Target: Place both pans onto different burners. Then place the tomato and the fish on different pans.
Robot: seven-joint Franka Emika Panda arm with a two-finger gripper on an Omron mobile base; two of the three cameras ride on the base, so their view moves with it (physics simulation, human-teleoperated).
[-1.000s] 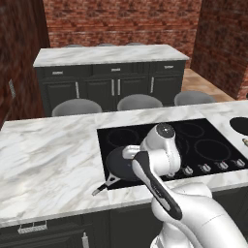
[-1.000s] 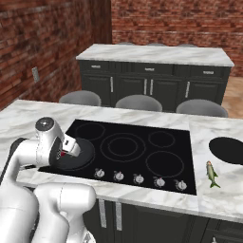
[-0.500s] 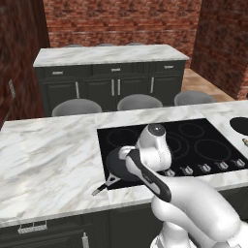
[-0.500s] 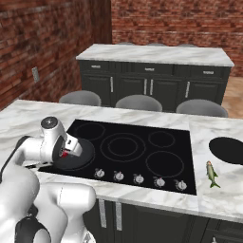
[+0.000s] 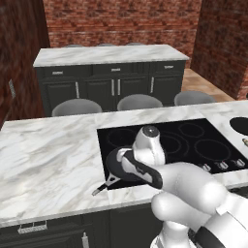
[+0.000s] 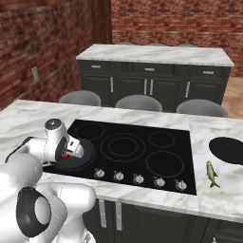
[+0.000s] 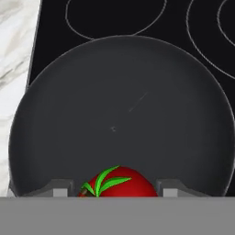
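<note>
tomato (image 7: 118, 182) cut off below, second pan (image 5: 240, 125) cropped

Pan (image 7: 119, 114) on cooktop's (image 6: 142, 156) left front; second pan (image 6: 228, 150) on counter (image 6: 209, 135) right of cooktop; fish (image 6: 211, 173) before it.

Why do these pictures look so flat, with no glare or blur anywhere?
Left base view: the cooktop is evenly lit with no bright glare, and everything is sharp. Right base view: the fish casts hardly any shadow on the counter. Hand view: the tomato and pan are crisp, only softly shaded.
</note>
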